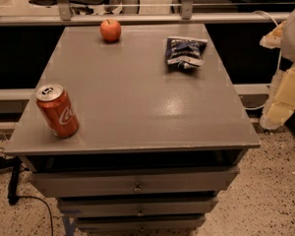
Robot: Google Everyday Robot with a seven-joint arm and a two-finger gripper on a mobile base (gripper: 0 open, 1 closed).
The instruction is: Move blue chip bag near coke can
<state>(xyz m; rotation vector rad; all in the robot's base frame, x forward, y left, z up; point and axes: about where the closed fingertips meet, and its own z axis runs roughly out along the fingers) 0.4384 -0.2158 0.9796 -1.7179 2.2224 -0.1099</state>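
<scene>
The blue chip bag (185, 52) lies crumpled at the back right of the grey cabinet top (137, 107). The coke can (57, 111) stands upright at the front left corner, far from the bag. My gripper (285, 58) is at the right edge of the view with the pale arm, off the cabinet's right side. It is well to the right of the bag and holds nothing that I can see.
A red-orange apple (110, 30) sits at the back left of the top. The cabinet has several drawers (137, 183) below. A rail (137, 18) and glass run behind it. A black cable (14, 181) lies on the speckled floor at left.
</scene>
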